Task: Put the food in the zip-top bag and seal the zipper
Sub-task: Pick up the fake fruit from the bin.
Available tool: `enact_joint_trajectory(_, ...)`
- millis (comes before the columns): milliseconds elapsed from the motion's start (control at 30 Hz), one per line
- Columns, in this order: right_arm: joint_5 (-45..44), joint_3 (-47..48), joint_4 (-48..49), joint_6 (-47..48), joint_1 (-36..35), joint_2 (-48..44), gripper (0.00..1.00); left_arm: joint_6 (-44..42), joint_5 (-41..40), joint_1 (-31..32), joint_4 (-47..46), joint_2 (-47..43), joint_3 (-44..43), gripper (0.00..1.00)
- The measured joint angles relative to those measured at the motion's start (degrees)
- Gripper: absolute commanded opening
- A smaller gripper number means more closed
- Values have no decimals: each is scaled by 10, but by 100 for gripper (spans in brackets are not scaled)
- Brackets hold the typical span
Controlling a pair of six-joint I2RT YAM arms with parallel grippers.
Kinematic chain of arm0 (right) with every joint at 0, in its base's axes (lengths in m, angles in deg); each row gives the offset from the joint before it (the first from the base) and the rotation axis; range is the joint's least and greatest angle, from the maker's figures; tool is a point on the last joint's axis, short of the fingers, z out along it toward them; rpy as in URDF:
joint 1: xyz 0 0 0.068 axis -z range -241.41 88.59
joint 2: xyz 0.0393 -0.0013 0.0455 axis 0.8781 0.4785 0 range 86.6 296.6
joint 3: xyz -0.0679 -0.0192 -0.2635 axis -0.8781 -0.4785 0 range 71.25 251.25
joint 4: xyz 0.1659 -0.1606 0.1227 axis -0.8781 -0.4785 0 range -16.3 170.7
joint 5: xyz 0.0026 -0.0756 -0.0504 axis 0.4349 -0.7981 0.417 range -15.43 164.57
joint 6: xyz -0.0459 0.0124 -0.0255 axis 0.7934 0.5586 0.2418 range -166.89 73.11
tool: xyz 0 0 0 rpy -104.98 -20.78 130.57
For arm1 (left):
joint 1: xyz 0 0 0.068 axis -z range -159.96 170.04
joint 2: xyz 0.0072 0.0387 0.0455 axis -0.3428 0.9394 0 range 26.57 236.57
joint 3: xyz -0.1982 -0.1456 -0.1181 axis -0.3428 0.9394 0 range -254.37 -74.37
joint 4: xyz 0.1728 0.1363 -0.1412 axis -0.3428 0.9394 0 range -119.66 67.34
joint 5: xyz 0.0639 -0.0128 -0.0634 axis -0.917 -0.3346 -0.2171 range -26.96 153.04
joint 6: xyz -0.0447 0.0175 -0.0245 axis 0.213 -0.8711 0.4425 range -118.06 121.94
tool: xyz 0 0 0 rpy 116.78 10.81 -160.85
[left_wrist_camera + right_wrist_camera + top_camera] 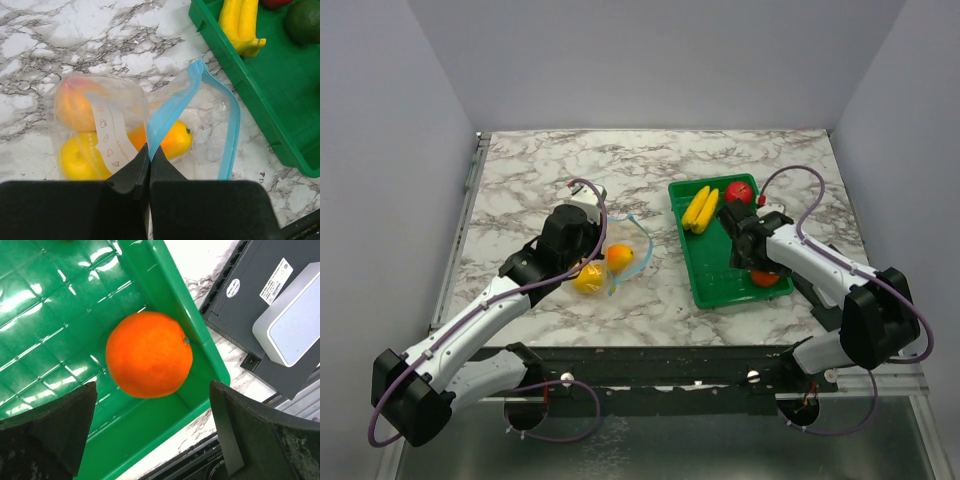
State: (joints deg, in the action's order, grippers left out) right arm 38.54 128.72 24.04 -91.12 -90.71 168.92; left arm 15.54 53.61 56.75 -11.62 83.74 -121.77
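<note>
Left claw (149,167) was clamped shut on the zipper (172,107), pinching the blue strip and lifting 1 lip so the zip-top bag (210,115) gaped toward the tray. The bag lay left of the worktop's (540,170) centre, toward the near edge, with 3 pieces bagged: a lemon (82,160), a peachy round one (75,105) and a small orange one (172,140).

Over on the right, the right claw (152,412) was spread wide and holding nothing. It hung over the big orange (150,354) in the near right corner of the green tray (165,285), with its fingers clear of it on both sides.

So this looked like the loading step, fruit number 4. The next move called for a drop, a squeeze across the orange's widest part, then a carry left into that held-open mouth. The banana bunch (700,208) and red fruit (739,191) waited at the tray's far end, and sealing was not yet due.
</note>
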Motion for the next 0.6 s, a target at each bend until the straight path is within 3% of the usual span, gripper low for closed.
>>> enact_joint_trajectory(333,8,-31,55,21,39,25,94,0,0,0,0,2,0,0)
enact_joint_trajectory(600,22,-42,89,33,43,41,68,-1,0,0,0,3,0,0)
